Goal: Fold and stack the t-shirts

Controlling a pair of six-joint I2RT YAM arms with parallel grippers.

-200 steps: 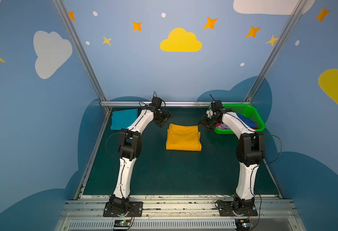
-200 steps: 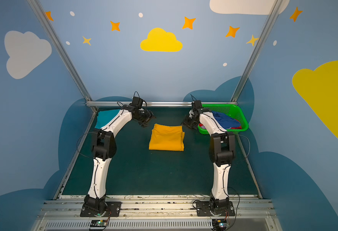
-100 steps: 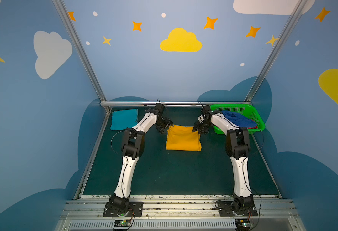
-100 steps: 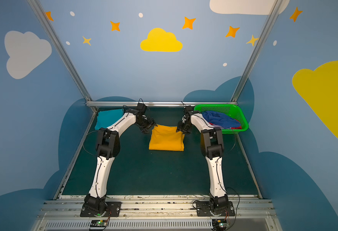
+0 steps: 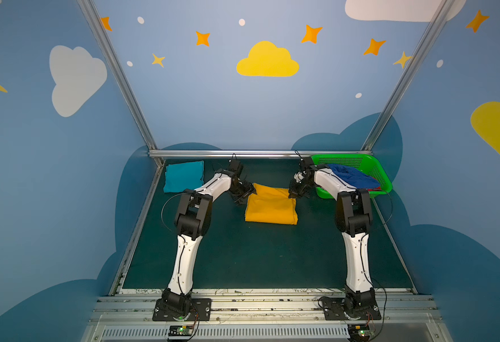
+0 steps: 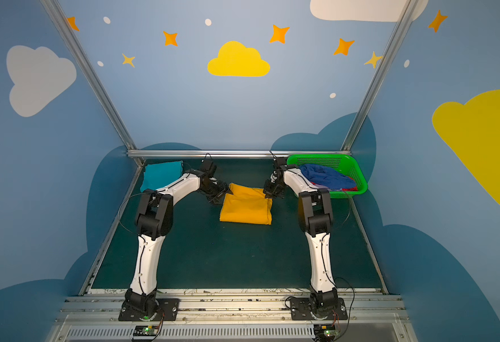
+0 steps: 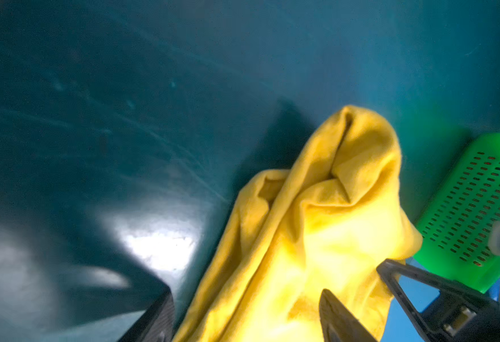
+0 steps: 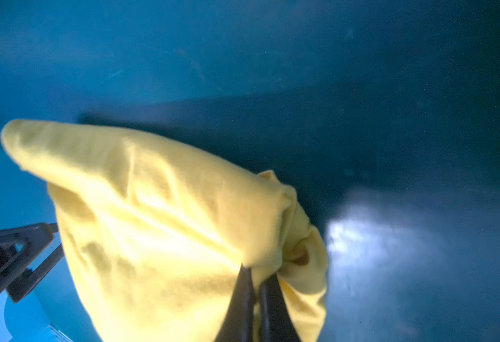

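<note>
Mustard-yellow t-shirt [image 5: 271,207] lies folded near the green basket [image 5: 346,157]; the right gripper [image 5: 292,194] has just clamped its basket-side corner, while the left gripper [image 7: 244,293] stays apart around the corner farther from the basket, so lifting likely waits

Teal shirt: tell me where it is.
In both top views the teal shirt lies folded in the far left corner of the mat, apart from the yellow shirt.

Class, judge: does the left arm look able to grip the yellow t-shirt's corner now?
Likely yes: the left gripper stands open with a corner of the yellow t-shirt between its jaws, nothing blocking.
</note>
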